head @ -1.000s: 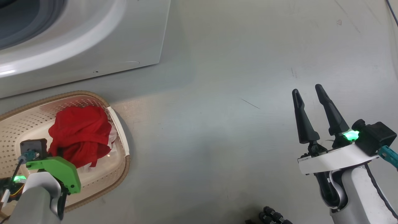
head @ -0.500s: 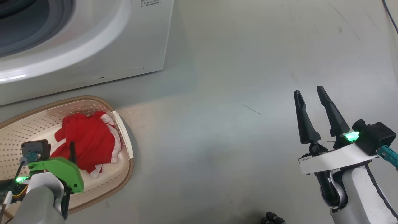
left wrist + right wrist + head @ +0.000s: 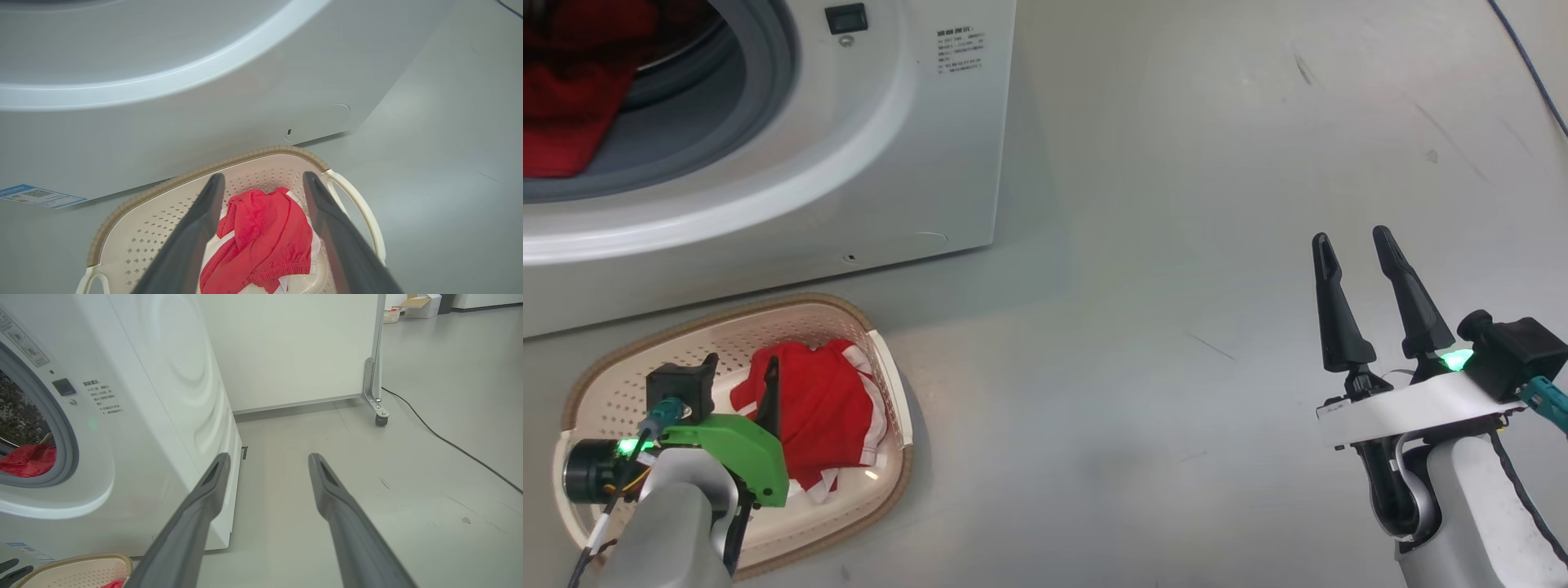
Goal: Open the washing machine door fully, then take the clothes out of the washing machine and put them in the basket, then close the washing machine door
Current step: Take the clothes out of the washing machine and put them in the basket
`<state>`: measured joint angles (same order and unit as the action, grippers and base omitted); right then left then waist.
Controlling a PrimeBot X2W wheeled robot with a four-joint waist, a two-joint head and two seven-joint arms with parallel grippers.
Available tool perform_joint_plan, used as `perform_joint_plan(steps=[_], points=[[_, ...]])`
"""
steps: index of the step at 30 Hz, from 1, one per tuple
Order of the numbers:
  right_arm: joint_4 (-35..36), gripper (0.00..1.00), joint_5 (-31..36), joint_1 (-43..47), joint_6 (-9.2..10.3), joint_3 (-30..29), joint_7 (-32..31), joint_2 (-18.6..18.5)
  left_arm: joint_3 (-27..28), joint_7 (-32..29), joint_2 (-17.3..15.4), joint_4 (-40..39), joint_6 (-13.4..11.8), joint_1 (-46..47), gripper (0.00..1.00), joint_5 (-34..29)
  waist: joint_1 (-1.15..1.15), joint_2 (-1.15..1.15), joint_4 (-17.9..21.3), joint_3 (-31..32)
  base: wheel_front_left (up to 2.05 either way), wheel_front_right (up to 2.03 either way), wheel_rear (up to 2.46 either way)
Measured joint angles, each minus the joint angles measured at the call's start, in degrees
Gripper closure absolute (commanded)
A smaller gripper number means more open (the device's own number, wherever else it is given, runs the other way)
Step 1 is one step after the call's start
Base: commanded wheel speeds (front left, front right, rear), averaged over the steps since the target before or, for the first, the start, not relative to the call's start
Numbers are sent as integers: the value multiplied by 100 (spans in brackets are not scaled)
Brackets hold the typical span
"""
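**Head view.**
- Washing machine (image 3: 915,163), far left. The opening is uncovered, so I judge the door-opening step done.
- Remaining clothes (image 3: 572,98): a red heap inside the drum, not yet fetched.
- Basket (image 3: 888,377), near left, just in front of the machine. Its long axis runs left to right, roughly along the machine's front.
- Red garment (image 3: 829,408), lying in the basket's right end. It is crumpled, with no clear axis.
- My left gripper (image 3: 742,367) hangs above the garment, fingers spread, holding nothing.
- My right gripper (image 3: 1352,235), near right over bare floor (image 3: 1143,245), is spread and empty, with its fingers pointing far.

**Left wrist view.**
- The garment sits low between my fingers, which appear clear of it. Its elastic hem faces me and white trim shows at the edges.

**Right wrist view.**
- Red cloth rests at the lip of the drum, far left.

**Progress, as I judge it.**
- One piece is delivered and more is left to lift out. Closing the door comes last.
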<state>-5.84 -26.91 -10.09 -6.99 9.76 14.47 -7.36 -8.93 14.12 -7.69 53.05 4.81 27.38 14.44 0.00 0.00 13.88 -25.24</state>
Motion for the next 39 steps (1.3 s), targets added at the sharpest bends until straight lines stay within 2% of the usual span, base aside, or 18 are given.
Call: perform_joint_plan(steps=[12, 17, 27, 39], points=[[-130, 0, 1, 247, 0, -210, 0, -29, -91, 15, 248, -434, 103, -23, 0, -37, 0, 0, -389, 815, 0, 0, 0], [-198, 0, 14, 492, 0, -289, 0, -35, -43, 15, 279, -970, 105, -139, 0, -33, 0, 0, -585, 1207, 0, 0, 0], [-219, 0, 26, 992, 0, -337, 0, -33, 165, 16, 341, -1872, 151, -901, 0, 67, 0, 0, -976, 1997, 0, 0, 0], [-126, 0, 33, 1452, 1, -357, 0, -29, 457, 16, 438, -2585, 85, -1702, 0, 204, 0, 0, -1303, 2525, 0, 0, 0]])
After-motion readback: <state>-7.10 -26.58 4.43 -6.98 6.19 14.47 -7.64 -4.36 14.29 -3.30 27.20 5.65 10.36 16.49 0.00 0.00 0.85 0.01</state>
